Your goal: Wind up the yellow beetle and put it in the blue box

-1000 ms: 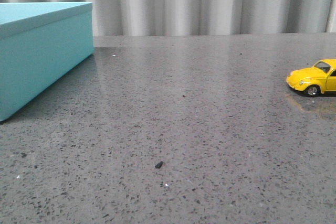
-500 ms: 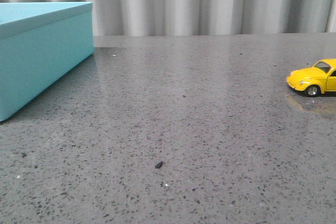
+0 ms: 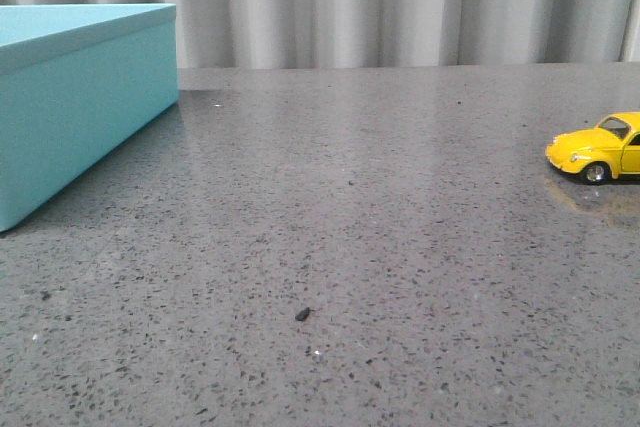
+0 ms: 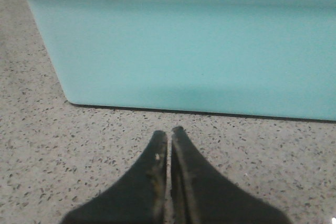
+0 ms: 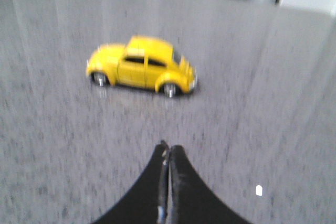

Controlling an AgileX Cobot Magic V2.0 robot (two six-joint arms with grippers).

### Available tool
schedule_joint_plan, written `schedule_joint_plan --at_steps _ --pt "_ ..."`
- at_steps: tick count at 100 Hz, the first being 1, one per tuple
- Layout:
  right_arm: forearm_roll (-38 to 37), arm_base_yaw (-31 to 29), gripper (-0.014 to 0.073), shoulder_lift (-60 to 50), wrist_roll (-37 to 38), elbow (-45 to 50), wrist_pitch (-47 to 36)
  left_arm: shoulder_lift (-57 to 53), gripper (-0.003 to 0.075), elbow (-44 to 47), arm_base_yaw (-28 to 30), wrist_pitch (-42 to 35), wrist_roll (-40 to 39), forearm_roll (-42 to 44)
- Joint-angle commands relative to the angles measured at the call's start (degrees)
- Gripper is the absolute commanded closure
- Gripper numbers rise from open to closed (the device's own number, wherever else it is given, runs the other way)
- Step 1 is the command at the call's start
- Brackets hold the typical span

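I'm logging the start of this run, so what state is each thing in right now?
yellow beetle: upright on its wheels on the table, ungripped.
blue box: standing on the table, open at the top.
left gripper: shut, empty, facing the box.
right gripper: shut, empty, short of the beetle.

Front cam low over table (image 3: 350,247); L wrist near blue box (image 4: 184,45), R wrist near yellow beetle (image 5: 140,66).

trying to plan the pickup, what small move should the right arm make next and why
Probably open the right gripper before going any closer. Its fingers are pressed shut and empty, and the yellow car sits on all four wheels on the table just beyond them, untouched. Closed fingers could only nudge it. The left gripper, also shut, faces the blue box and can wait.
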Motion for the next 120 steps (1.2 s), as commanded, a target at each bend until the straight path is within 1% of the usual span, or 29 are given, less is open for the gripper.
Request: schedule_joint_plan --at_steps 1,7,14,17,24,46,65,82,102,120 --pt "1.06 -0.28 0.0648 -1.08 0.18 1.5 -11.1 -1.89 0.0741 1.46 0.32 -3.94 -0.59 -3.52" --pt "5.45 -0.28 0.0648 -1.08 0.18 1.5 -15.01 -1.89 0.0741 1.46 0.32 -5.16 -0.59 -7.05" --pt "12.26 -0.28 0.0648 -1.08 0.18 1.5 -17.49 -1.89 0.0741 1.46 0.32 -7.21 -0.59 -15.61" --pt "13.85 -0.28 0.0648 -1.08 0.18 1.5 -17.49 -1.89 0.0741 1.46 0.32 -7.88 -0.59 -20.87" --pt "14.58 -0.28 0.0648 -1.08 0.18 1.5 -15.79 -1.89 0.0741 1.46 0.32 -8.41 -0.59 -27.78" --pt "14.58 -0.28 0.0648 -1.08 0.18 1.5 -16.41 -1.89 0.0741 1.46 0.32 -10.03 -0.59 -28.2" --pt "15.08 -0.28 0.0648 -1.08 0.18 1.5 -19.28 -1.89 0.0741 1.46 0.32 -12.8 -0.59 -32.19" --pt "15.18 -0.28 0.0648 -1.08 0.18 1.5 -19.28 -1.89 0.0741 1.46 0.32 -13.19 -0.59 -32.19" --pt "15.29 -0.28 0.0648 -1.08 0.18 1.39 -19.28 -1.89 0.0741 1.46 0.32 -14.11 -0.59 -34.83" --pt "17.88 -0.28 0.0648 -1.08 0.18 1.16 -19.8 -1.89 0.0741 1.46 0.32 -14.01 -0.59 -34.93"
